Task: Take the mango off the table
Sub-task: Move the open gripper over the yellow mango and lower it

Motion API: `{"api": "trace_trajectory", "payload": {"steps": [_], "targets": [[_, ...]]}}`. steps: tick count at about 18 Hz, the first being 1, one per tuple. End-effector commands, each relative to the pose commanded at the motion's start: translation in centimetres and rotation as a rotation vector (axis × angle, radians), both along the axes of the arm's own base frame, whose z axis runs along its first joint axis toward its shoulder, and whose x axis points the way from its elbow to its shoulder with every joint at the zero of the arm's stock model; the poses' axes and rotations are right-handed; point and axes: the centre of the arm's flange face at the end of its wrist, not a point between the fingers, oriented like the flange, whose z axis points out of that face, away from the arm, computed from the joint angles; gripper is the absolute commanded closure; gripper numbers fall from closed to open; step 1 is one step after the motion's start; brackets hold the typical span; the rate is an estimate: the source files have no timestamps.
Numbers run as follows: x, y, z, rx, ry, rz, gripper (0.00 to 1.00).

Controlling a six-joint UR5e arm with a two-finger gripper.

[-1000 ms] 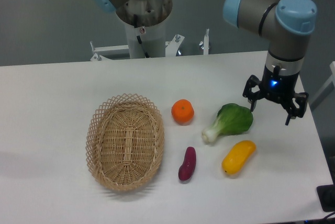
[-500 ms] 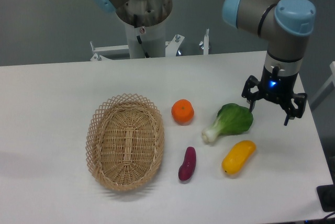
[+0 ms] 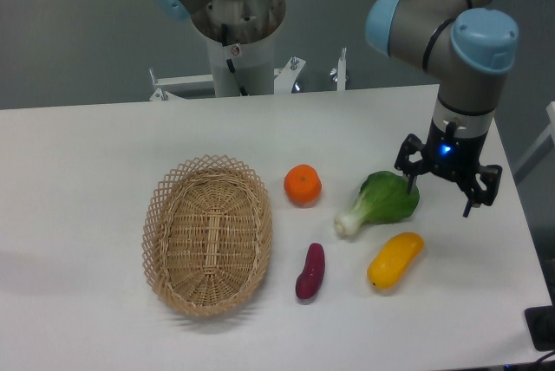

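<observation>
The mango [image 3: 395, 260] is a yellow oval fruit lying on the white table [image 3: 87, 154] near the front right, tilted with one end up-right. My gripper [image 3: 440, 195] hangs open above the table, up and to the right of the mango and just right of the green leaf of the bok choy. Nothing is between its fingers. It stands clear of the mango.
A bok choy [image 3: 381, 201] lies just behind the mango, close to the left fingertip. An orange [image 3: 303, 185] and a dark purple sweet potato [image 3: 310, 271] sit left of it. A wicker basket [image 3: 207, 234] is further left. The table's right edge is near.
The gripper has drifted slightly left and a little toward the bok choy. The fruits and the basket have not moved.
</observation>
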Motion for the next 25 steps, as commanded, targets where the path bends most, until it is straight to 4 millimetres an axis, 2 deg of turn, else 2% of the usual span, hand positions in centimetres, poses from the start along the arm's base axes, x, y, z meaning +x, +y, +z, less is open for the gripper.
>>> {"api": "trace_trajectory", "payload": {"steps": [5, 8, 17, 22, 25], "targets": [[0.7, 4.3, -4.5, 0.036, -0.017, 0.070, 0.00], [1.2, 5.8, -7.9, 0.026, -0.035, 0.068, 0.00], [2.0, 5.8, -11.0, 0.008, -0.049, 0.036, 0.00], [2.2, 5.8, -11.8, 0.002, -0.032, -0.009, 0.00], [2.6, 5.9, -12.8, -0.087, 0.006, -0.010, 0.00]]}}
